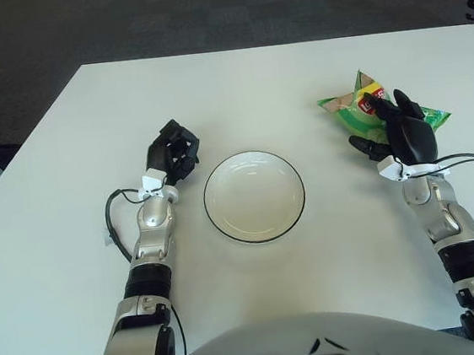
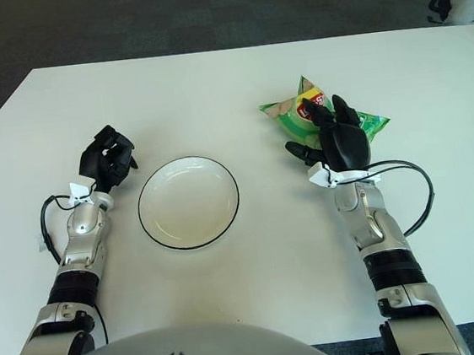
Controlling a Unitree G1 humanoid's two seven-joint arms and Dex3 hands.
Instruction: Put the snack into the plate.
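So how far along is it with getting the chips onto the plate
Early stage. Done: the right hand has reached the green chip bag and lies over it with fingers spread. In hand: settling the open hand over the bag; no firm grip shows yet. Left: lifting the bag and carrying it left to the plate, which holds nothing. The left hand shows beside the plate's left edge, curled, idle.
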